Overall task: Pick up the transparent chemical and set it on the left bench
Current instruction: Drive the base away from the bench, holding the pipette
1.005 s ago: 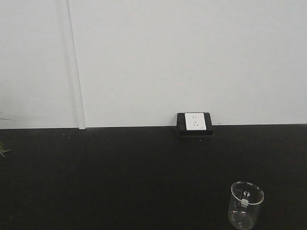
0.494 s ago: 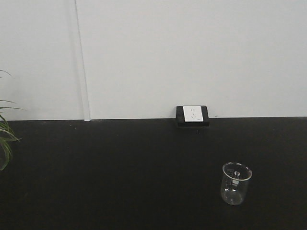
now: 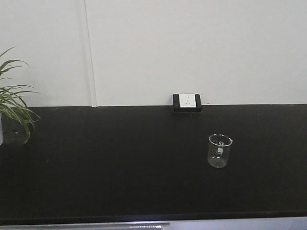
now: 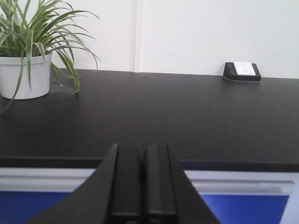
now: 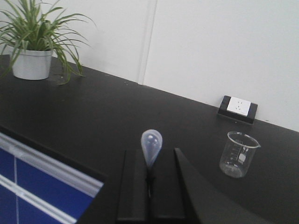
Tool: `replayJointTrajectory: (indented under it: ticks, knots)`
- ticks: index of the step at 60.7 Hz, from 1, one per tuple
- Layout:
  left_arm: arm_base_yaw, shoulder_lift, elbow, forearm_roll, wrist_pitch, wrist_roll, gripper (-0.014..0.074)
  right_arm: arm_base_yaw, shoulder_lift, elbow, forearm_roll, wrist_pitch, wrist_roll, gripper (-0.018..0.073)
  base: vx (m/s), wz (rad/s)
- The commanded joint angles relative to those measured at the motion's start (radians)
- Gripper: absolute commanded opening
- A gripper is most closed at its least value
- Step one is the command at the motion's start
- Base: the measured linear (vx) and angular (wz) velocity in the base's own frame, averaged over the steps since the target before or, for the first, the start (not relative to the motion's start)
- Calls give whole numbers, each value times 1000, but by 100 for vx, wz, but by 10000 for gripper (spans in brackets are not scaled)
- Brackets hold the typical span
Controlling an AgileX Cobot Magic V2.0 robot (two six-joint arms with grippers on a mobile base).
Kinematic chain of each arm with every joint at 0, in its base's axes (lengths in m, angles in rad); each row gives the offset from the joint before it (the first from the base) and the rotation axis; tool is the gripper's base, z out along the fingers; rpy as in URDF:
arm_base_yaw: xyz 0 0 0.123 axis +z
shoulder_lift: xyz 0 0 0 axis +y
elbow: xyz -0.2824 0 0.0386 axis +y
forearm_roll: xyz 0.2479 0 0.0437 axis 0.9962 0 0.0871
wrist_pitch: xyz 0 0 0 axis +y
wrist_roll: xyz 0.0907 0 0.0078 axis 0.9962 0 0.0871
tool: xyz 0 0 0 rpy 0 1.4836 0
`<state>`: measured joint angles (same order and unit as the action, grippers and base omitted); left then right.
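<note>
In the right wrist view my right gripper (image 5: 150, 161) is shut on the transparent chemical (image 5: 151, 145), a clear whitish pipette. Its bulb sticks up above the closed black fingers; its stem is hidden between them. It is held in front of the black bench with the wall socket. My left gripper (image 4: 142, 158) is shut and empty, in front of that bench's front edge. The left bench with the bins and sink is out of view. Neither gripper shows in the front view.
An empty glass beaker (image 3: 219, 150) stands on the black bench (image 3: 120, 163), right of the middle; it also shows in the right wrist view (image 5: 238, 154). A white wall socket (image 3: 187, 101) sits at the back. A potted plant (image 4: 27, 51) stands at the left. The bench front is blue and white (image 5: 42, 182).
The front view has pulled back from the bench: the beaker and socket look smaller and higher, the plant has come into view at the left, and the bench's front edge now shows.
</note>
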<state>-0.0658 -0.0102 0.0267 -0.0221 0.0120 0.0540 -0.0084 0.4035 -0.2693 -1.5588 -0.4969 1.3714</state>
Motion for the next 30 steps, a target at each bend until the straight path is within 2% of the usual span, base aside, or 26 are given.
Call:
replayJointTrajectory:
  ticks: [1, 30]
  knots:
    - [-2, -19, 16, -1, -78, -8, -3, -5, 6, -30, 35, 8, -6, -3, -37, 2]
    - [-2, -19, 16, -1, -78, -8, -3, -5, 6, -30, 35, 7, -6, -3, -36, 4]
